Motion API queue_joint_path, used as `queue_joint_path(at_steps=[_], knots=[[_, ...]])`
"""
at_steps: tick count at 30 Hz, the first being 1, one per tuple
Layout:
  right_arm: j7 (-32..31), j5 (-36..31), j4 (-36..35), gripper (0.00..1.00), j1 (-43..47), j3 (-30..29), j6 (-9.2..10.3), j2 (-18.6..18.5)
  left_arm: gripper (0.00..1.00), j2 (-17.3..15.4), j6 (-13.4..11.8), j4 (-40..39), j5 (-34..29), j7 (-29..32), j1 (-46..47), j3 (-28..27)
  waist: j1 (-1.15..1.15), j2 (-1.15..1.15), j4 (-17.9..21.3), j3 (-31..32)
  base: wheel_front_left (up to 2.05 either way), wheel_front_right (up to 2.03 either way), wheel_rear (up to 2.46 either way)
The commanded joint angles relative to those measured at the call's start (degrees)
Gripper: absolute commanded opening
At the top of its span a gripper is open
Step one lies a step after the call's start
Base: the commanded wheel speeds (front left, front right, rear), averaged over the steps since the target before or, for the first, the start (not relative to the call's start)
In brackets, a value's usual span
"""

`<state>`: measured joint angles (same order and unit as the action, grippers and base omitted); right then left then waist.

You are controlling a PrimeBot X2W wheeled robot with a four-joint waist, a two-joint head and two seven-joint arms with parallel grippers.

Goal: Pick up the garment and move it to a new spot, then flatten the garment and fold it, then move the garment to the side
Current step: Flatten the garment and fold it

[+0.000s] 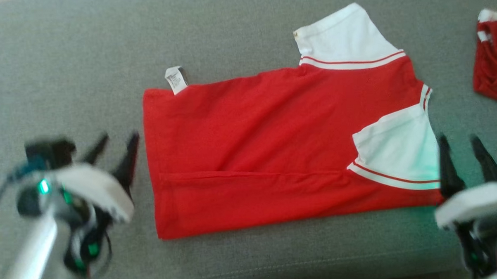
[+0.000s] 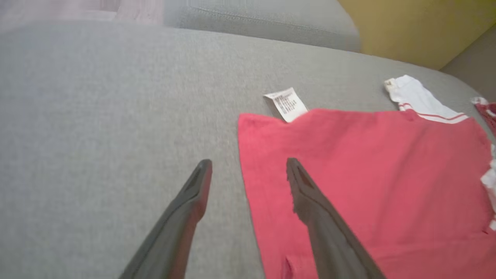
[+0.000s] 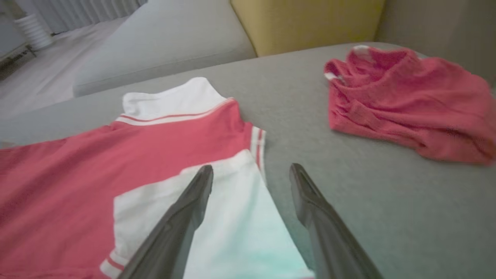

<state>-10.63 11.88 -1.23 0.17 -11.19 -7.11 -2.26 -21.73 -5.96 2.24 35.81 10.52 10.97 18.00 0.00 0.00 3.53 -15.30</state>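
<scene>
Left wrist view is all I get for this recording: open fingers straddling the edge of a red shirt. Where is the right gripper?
Observer: The right gripper is at the shirt's opposite end, jaws open and empty.
Operator: Is the red scrap at my far right part of that shirt?
Observer: No. It is a second red garment, crumpled, lying apart from the shirt on the grey cushion.
Operator: Is the shirt folded at all?
Observer: Partly: the near white sleeve lies folded in over the red body.
</scene>
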Motion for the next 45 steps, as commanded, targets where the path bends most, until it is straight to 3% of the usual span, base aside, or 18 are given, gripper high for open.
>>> queue_joint_path(at_steps=[1, 6, 11, 24, 26, 28, 37, 42, 45], knots=[[-0.24, -0.40, -2.40, 1.00, -2.46, 1.83, -0.37, -0.62, 1.00, -1.97, 0.29, -1.02, -0.69, 0.32, 2.92, -1.93, 0.00, 0.00, 0.34, -1.14, 0.00, 0.00, 0.00], [-0.75, -1.53, -2.46, 1.00, -7.23, 6.16, -0.37, -0.84, 1.00, -2.30, 2.12, 5.63, -2.76, 3.44, 12.96, 0.36, 0.00, 0.00, 0.91, -4.24, 0.00, 0.00, 0.00], [-0.65, -1.65, -2.31, 1.00, -10.64, 8.35, -0.37, -1.78, 1.00, -0.95, 2.49, 12.23, -5.28, 2.81, 19.58, 2.31, 0.00, 0.00, 1.29, -7.29, 0.00, 0.00, 0.00], [-0.50, -1.47, -1.75, 1.00, -14.76, 10.46, -0.37, -4.16, 1.00, 0.73, 4.64, 22.11, -7.85, 1.02, 26.81, 5.70, 0.00, 0.00, 1.66, -10.76, 0.00, 0.00, 0.00], [-0.79, -1.50, -1.84, 1.00, -15.39, 10.80, -0.37, -4.77, 0.42, 0.81, 5.34, 22.41, -7.88, 1.37, 27.10, 6.36, 0.00, 0.00, 1.53, -10.80, 0.00, 0.00, 0.00], [-1.32, -1.71, -2.06, 1.00, -16.36, 11.22, -0.37, -5.71, 0.00, 0.90, 5.80, 22.30, -7.85, 1.77, 27.30, 6.87, 0.00, 0.00, 1.30, -10.79, 0.00, 0.00, 0.00], [-5.58, -2.72, 1.79, 1.00, -27.17, 12.93, -0.37, -9.14, 0.00, 1.73, 5.54, 19.45, -8.29, -1.24, 28.02, 7.24, 0.00, 0.00, -1.16, -10.97, 0.00, 0.00, 0.00], [-8.85, -4.22, 12.34, 1.00, -38.05, 12.40, -0.37, -10.70, 0.00, 3.93, 4.97, 16.58, -7.87, -4.70, 27.99, 7.17, 0.00, 0.00, -4.43, -11.97, 0.00, 0.00, 0.00], [-11.49, -6.94, 22.83, 1.00, -45.84, 10.62, -0.37, -12.07, 0.00, 5.73, 4.73, 14.89, -7.65, -6.31, 27.80, 7.77, 0.00, 0.00, -7.68, -13.04, 0.00, 0.00, 0.00]])
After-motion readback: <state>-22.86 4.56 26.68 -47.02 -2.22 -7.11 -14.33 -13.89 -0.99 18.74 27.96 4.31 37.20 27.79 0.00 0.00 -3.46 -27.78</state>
